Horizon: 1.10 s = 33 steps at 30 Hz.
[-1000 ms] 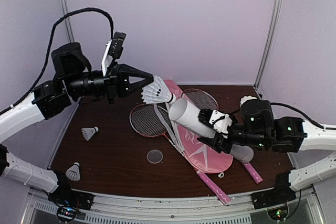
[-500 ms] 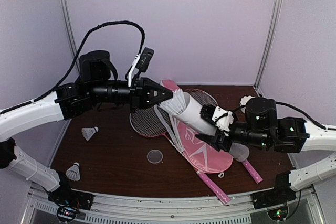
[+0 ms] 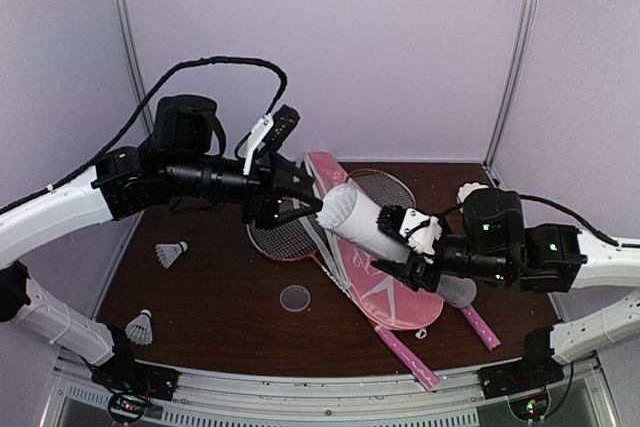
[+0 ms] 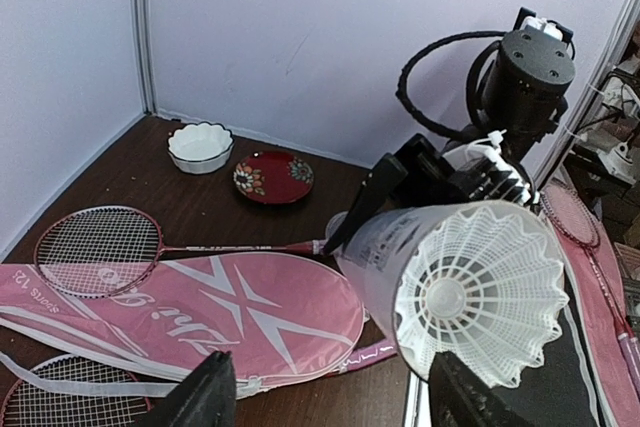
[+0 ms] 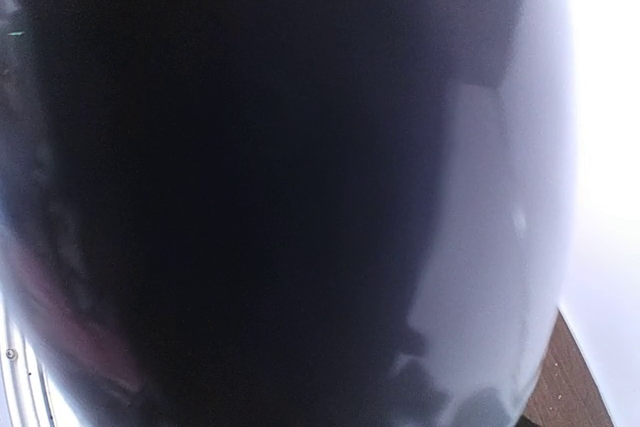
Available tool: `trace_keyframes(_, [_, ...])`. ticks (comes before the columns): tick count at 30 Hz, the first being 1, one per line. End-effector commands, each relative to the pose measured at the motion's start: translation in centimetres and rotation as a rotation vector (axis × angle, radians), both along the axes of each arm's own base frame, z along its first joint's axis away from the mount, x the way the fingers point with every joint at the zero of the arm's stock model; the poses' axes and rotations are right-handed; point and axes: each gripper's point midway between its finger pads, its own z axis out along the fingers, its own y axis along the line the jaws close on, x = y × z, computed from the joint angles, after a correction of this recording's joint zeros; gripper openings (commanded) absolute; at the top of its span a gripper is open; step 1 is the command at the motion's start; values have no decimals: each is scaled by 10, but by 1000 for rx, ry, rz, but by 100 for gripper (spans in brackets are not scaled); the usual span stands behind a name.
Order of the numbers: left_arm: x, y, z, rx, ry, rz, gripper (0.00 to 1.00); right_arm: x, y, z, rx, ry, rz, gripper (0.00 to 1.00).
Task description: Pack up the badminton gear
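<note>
- Top external view: the right gripper (image 3: 402, 247) is clamped round the middle of the tube (image 3: 350, 212), holding it tilted above the table (image 3: 220, 287), with the mouth aimed at the left gripper (image 3: 305, 202).
- Two loose shuttlecocks (image 3: 172, 252) (image 3: 140, 327) lie on the left of the table, well apart from the tube.
- The two racquets (image 3: 285, 232) (image 3: 385, 185) and the pink cover (image 3: 385, 292) lie under the arms; neither racquet is inside the cover.
- A small clear disc (image 3: 295, 297) lies near the front.
- Left wrist view: one shuttlecock (image 4: 475, 302) sits in the mouth of the tube (image 4: 385, 257), skirt outward and not pushed in.
- The left gripper (image 4: 335, 397) has its jaws spread apart and pinches nothing.
- A red dish (image 4: 272, 177) and a white bowl (image 4: 200, 145) by the back wall both look empty.
- Handling, as I judge it: shuttlecocks are very light and their skirts crush easily, so take them by the cork end. The tube is stiff but smooth, so a grip at its middle suits it.
- Right wrist view: a dark blur fills the picture, probably the tube's wall close up; I cannot tell the grip from here.
</note>
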Motion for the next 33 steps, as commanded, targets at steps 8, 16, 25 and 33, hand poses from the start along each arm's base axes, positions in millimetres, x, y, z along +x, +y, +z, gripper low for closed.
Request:
trace_keyframes(8, [4, -7, -12, 134, 8, -12, 80, 1, 4, 15, 13, -35, -5, 46])
trace_keyframes(16, [3, -19, -40, 259, 3, -23, 81, 3, 3, 16, 10, -40, -17, 46])
trace_keyframes(25, [14, -35, -73, 412, -16, 10, 81, 4, 2, 24, 48, -39, -34, 45])
trace_keyframes(33, [46, 9, -31, 222, 61, 141, 86, 11, -10, -2, -21, -16, -102, 45])
